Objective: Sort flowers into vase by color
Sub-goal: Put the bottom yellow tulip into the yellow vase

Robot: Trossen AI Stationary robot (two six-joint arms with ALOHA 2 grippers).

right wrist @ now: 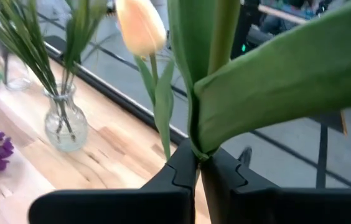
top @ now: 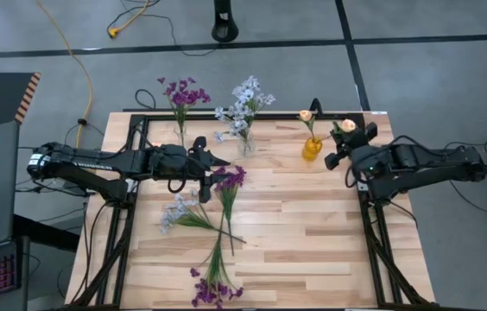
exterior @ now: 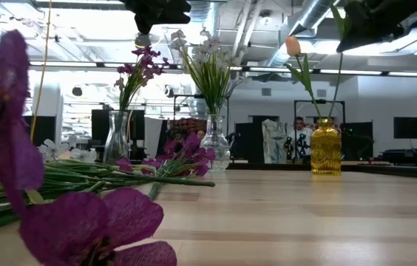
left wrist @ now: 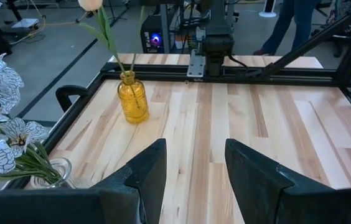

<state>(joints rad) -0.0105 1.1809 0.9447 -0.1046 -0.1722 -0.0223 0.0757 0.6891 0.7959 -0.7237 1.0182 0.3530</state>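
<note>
The right gripper (right wrist: 195, 171) is pinching the green stem of a peach tulip (top: 348, 126) between its closed fingers (right wrist: 175, 177), the stem rising straight out of the fingertips with a broad leaf folding off to one side. In the high view this gripper (top: 340, 147) is hovering just beside the amber vase (top: 312, 148), which is standing near the far edge of the table (top: 313, 233) and already holding another peach bud (top: 306, 115); the held bloom is sitting just past the fingers on the far side of them. The left gripper (left wrist: 194, 171) is hanging above the table with its fingers (left wrist: 147, 174) parted and nothing between them; through the gap bare wood is showing, with the amber vase well ahead and off to one side. In the high view the left gripper (top: 215, 160) is sitting close to the clear vase of pale blue-white flowers (top: 243, 108), and just short of a loose purple sprig (top: 229, 179) lying on the table. Beyond those fingers a second clear vase is holding purple flowers (top: 181, 93). More loose stems are lying nearer the front: a pale blue-white sprig (top: 177, 210) and another purple cluster (top: 213, 290) at the front edge.
</note>
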